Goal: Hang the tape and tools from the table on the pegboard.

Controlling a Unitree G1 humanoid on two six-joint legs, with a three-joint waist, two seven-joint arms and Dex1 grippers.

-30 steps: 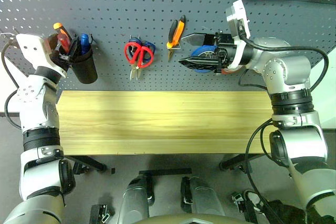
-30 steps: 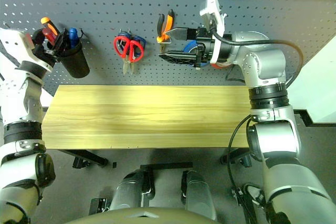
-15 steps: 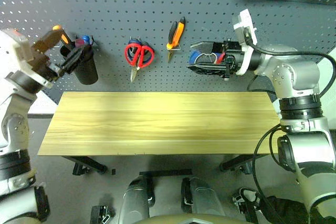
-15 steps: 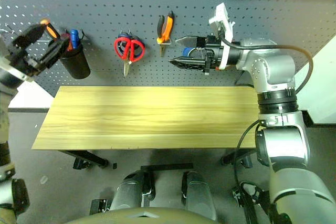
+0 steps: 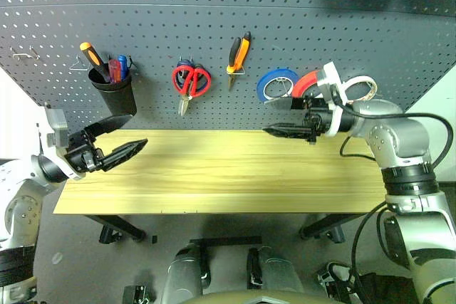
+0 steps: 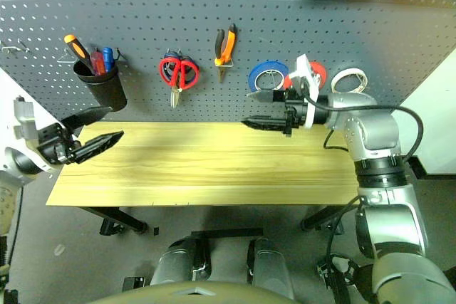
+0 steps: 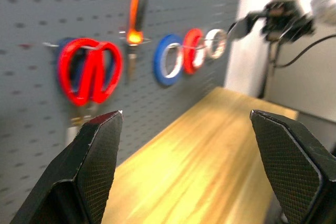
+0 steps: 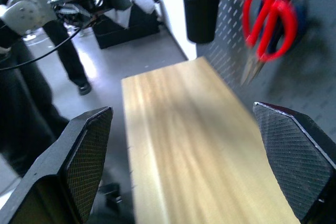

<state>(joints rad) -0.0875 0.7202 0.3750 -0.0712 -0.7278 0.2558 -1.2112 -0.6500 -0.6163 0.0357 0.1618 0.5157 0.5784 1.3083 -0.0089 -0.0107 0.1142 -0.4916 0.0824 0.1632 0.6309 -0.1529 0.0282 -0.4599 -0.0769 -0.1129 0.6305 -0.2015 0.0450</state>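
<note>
Now both pincers, left (image 5: 117, 140) and right (image 5: 283, 121), hover spread wide and empty over the worktop (image 5: 214, 176); scissors (image 5: 189, 80), pliers (image 5: 239, 53) and cream tape (image 5: 360, 90) hang on the far pegboard (image 5: 214, 19).

1. Behind the bench (image 5: 214, 176): the pegboard (image 5: 214, 26).
2. Hung along the pegboard, left to right: cup (image 5: 112, 94) with screwdrivers (image 5: 96, 62) in it, scissors (image 5: 189, 82), pliers (image 5: 239, 53), three tape rolls (image 5: 276, 84) side by side.
3. Over the bench's left end: left tool (image 5: 117, 139).
4. Above its right part, before the tape rolls: right tool (image 5: 285, 117).
</note>
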